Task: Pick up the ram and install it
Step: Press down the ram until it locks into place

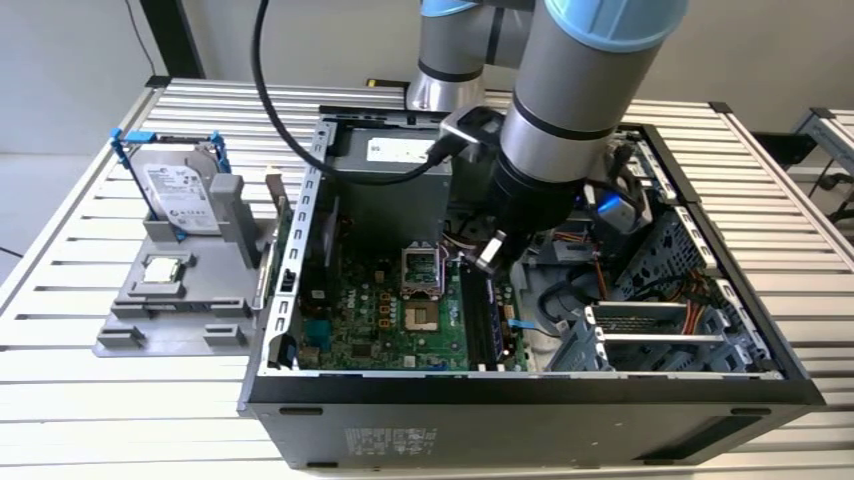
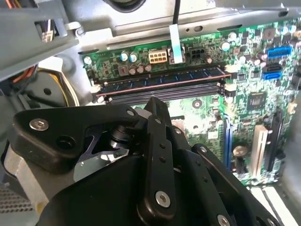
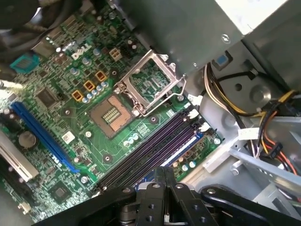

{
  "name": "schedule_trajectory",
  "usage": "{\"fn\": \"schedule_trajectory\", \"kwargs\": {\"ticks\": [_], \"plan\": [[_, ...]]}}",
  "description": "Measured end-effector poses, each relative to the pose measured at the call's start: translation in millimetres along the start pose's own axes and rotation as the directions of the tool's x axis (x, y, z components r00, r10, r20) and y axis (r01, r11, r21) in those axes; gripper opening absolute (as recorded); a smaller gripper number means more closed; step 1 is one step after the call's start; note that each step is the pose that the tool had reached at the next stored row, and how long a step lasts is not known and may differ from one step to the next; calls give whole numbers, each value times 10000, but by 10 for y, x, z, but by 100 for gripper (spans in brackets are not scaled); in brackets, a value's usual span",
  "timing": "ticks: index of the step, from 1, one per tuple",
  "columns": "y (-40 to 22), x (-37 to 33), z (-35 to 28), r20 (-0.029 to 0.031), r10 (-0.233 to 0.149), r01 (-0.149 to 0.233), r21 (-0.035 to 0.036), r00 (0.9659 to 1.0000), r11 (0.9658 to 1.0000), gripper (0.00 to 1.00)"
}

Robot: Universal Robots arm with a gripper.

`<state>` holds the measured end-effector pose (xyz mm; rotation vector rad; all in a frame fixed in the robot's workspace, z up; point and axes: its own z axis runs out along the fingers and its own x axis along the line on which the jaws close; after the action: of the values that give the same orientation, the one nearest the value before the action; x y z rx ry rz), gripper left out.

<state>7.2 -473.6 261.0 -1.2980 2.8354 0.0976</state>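
Your gripper [image 1: 490, 255] hung deep inside the open computer case [image 1: 307, 200], with the jaws drawn together. In the first wrist view the two fingers [image 3: 157, 188] lay side by side with no gap between them and nothing clamped there.

The ram [image 2: 160, 80] was not in the jaws. It stood on edge in the motherboard's bank of black slots [image 3: 141, 157], in the slot on the far side of the bank from the processor socket [image 3: 148, 84]. It looked at least partly seated.

The relation that counted was straight down from the jaws. The stick lay directly below and just ahead of the jaw tips. Its long axis ran along the slots, and the tips sat over roughly the middle of its length. In the second wrist view it lay across the line of the finger [image 2: 157, 141]. Whether the tips touched its top edge, I could not tell. The latches at the slot ends were too small for me to judge whether they were shut.

The motherboard [image 3: 84, 117] under the jaws was flat but crowded with capacitors and connectors. Room was tight. Bundled cables [image 3: 263, 108] and the case's metal framing stood close on the side of the jaws away from the socket.

Well off from the jaws, outside the case, a hard drive [image 1: 174, 190] stood in a grey holder [image 1: 134, 335] on the slatted bench [image 1: 80, 400].
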Motion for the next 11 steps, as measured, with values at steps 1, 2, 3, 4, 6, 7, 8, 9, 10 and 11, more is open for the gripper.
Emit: {"fn": "schedule_trajectory", "kwargs": {"ticks": [1, 2, 3, 4, 6, 7, 8, 9, 10, 11], "plan": [[0, 0, 0, -8, -164, 164, -7, 9999, 9999, 0], [0, 0, 0, -13, -329, 329, -16, 9995, 9995, 0], [0, -1, 1, -18, -481, 481, -25, 9988, 9988, 0], [-1, -1, 1, -18, -631, 631, -37, 9980, 9980, 0], [-2, -2, 1, -11, -888, 888, -64, 9960, 9960, 0], [-3, -3, 0, -2, -998, 998, -79, 9950, 9950, 0], [-3, -4, 1, 8, -1114, 1114, -88, 9938, 9937, 0], [-3, -4, 1, 12, -1232, 1232, -93, 9924, 9923, 0], [-5, -5, 1, 17, -1352, 1352, -99, 9908, 9908, 0], [-7, -6, 1, 22, -1461, 1461, -105, 9893, 9892, 0]]}}
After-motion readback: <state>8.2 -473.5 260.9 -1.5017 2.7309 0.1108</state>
